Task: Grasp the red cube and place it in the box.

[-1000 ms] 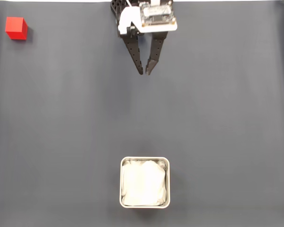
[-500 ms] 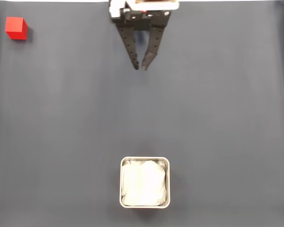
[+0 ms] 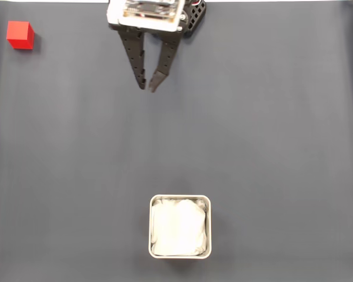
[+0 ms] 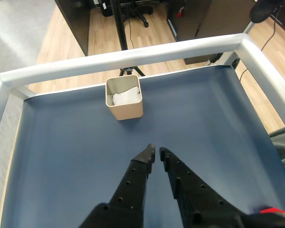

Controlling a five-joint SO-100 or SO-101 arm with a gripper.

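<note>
Though partly cropped, gripper [image 3: 148, 88] empty.

Office: swivel chair [image 4: 141, 19], wood floor [image 4: 71, 35]

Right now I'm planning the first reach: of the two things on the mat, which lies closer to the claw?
The red cube, at the fixed view's top left corner. The box sits farther from the claw, near the bottom edge.
</note>
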